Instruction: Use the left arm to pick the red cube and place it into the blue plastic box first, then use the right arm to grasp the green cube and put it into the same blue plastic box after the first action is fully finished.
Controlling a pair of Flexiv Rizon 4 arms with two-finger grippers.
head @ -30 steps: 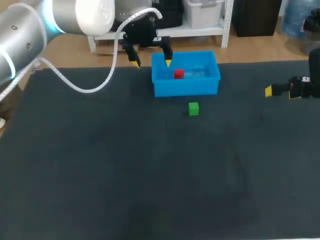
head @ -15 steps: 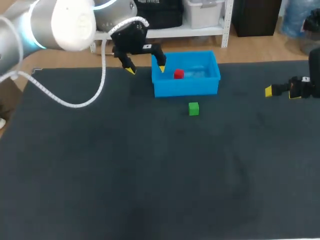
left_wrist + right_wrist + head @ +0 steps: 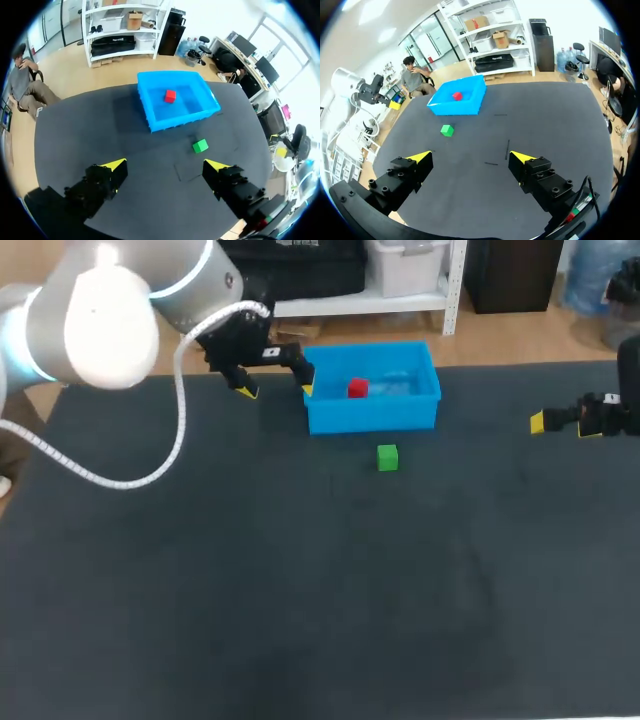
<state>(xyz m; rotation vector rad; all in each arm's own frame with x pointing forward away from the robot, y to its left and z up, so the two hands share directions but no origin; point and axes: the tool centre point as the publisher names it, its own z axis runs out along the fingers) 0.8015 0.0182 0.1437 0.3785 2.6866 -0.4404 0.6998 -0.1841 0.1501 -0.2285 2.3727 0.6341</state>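
A dark, matte table [image 3: 250, 590] fills the view from above. Toward its far side, a small green cube [image 3: 387, 457] sits alone on the surface, just in front of a shallow blue plastic box [image 3: 372, 412]. The cube and the box are close but not touching. At the table's right edge, the right arm's gripper [image 3: 471, 156] hangs above the surface, well apart from the green cube. Its yellow-tipped fingers are spread wide and hold nothing. Inside the blue box, a small red cube [image 3: 357, 388] rests on the floor, left of the middle. Beside the box's left end, the left arm's gripper [image 3: 276, 390] hovers above the table. Its fingers are likewise wide apart and empty, with one yellow tip by the box's left wall.
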